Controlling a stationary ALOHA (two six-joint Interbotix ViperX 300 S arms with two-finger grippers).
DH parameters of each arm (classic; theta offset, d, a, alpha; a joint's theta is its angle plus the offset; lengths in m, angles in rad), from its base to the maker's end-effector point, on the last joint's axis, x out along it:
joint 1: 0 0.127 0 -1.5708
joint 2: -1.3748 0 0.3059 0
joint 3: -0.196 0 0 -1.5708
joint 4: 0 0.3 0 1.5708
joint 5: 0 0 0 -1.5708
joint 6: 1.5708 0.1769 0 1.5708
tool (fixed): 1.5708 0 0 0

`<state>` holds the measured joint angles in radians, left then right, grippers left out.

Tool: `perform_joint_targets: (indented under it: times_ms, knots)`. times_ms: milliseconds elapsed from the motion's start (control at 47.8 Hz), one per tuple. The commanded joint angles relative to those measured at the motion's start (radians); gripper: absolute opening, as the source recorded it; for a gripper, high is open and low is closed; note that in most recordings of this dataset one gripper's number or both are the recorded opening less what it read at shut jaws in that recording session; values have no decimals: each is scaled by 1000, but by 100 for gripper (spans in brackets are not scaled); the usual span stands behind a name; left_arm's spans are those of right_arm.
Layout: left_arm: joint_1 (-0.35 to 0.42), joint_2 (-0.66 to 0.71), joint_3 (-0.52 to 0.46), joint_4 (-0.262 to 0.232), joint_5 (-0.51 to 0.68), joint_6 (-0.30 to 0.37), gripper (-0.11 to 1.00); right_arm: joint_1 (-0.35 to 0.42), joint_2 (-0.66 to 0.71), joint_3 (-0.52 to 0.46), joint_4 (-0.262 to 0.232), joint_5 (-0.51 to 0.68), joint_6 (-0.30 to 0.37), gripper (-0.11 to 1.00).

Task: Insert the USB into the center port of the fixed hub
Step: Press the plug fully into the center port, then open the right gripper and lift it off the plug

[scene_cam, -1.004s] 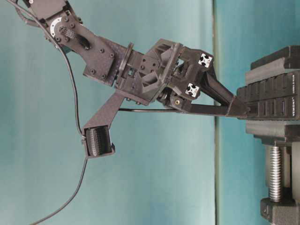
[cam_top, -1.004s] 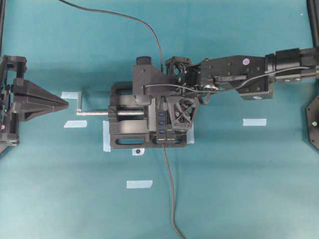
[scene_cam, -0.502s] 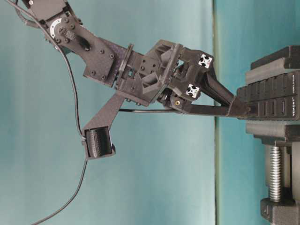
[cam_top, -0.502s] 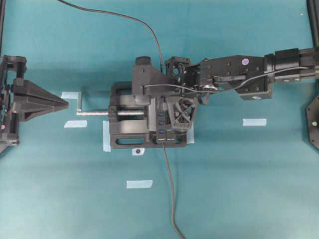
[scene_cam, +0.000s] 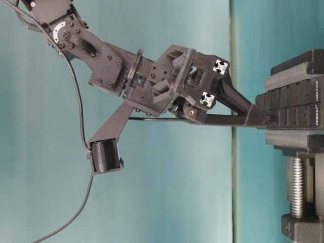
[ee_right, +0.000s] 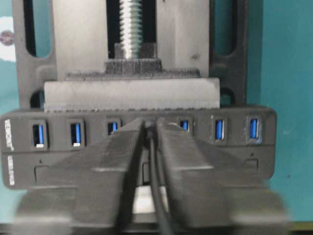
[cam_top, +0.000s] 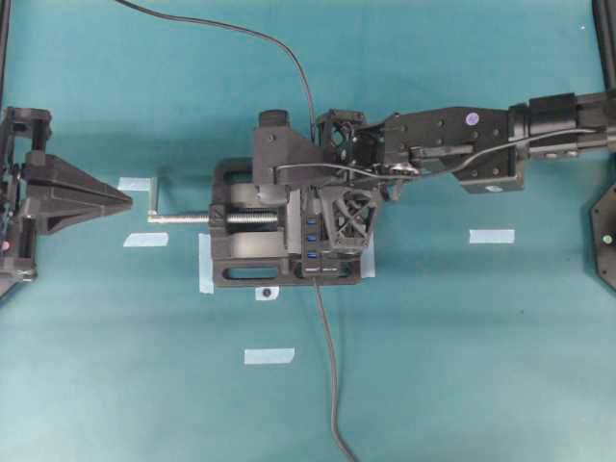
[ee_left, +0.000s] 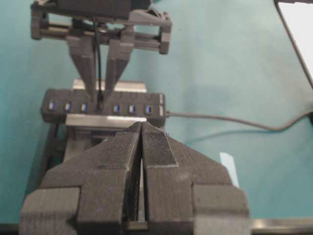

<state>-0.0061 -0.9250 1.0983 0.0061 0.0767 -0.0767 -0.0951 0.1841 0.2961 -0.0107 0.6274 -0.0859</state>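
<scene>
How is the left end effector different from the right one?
The left end effector has its fingers pressed together, holding nothing; the right end effector has fingers slightly apart around the USB cable. The left sits away from the fixed hub; the right's tips are at its ports. Both are black and taper to a point.

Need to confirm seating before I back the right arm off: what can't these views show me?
- USB plug: the right gripper hides it in the right wrist view; tiny from the left wrist.
- Center port: covered in every view.
- The fixed hub: mostly under the arm overhead.
- Right jaws: gap unclear.
</scene>
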Motion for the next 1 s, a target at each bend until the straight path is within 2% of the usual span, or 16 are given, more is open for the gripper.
perform_joint_targets:
  times_ms: [0,167,272,564,983]
  knots:
    - [-2,5,-14,2,-6,-2,0,-2,-49,-18,0,-5,-2,36]
    - [-2,5,-12,2,-6,-3,0,2,-72,-18,2,-15,-6,69]
    - [-2,5,-14,2,-6,-3,0,2,-87,-17,2,-17,-6,81]
    - [-2,5,-12,3,-6,-3,0,5,-117,32,8,-35,-3,81]
    - [-2,5,-12,2,-6,-5,0,5,-230,176,15,-209,8,81]
